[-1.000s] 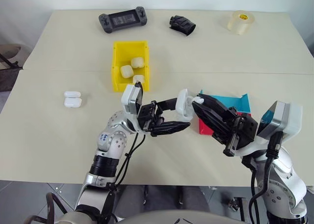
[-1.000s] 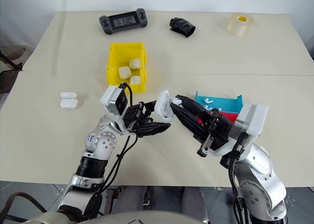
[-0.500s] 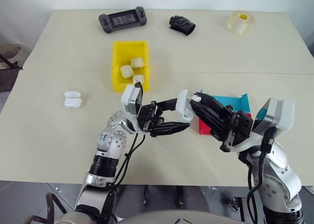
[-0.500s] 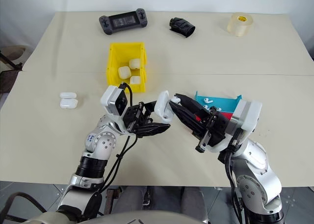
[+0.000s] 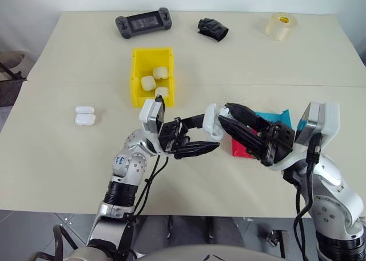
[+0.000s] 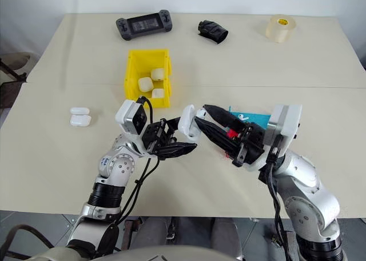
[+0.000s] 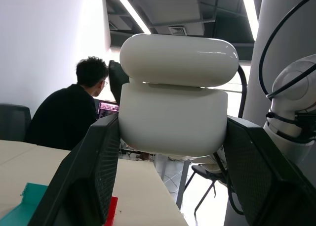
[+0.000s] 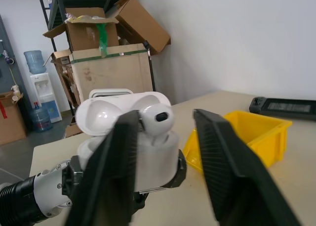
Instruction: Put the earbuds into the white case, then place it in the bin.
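My left gripper (image 5: pixel 210 134) is shut on the white case (image 5: pixel 213 123), held above the table with its lid flipped open. In the left wrist view the case (image 7: pixel 175 102) sits between the two black fingers (image 7: pixel 89 186). One of the earbuds (image 8: pixel 157 118) stands in the case (image 8: pixel 133 137), its head sticking out. My right gripper (image 5: pixel 225 113) is open at the case's mouth, its fingers (image 8: pixel 227 161) on either side of the earbud and off it. The yellow bin (image 5: pixel 135 78) stands further back, with three white cases inside.
A blue tray (image 6: pixel 254 117) holding loose earbuds and a red tray (image 5: pixel 239 149) lie under my right arm. One white case rests at the left. A game console (image 5: pixel 143 24), a black object (image 5: pixel 213 28) and a tape roll (image 5: pixel 281 25) line the far edge.
My right gripper has opened and let go of the earbud, which now sits in the case. The left gripper and the case have not moved.
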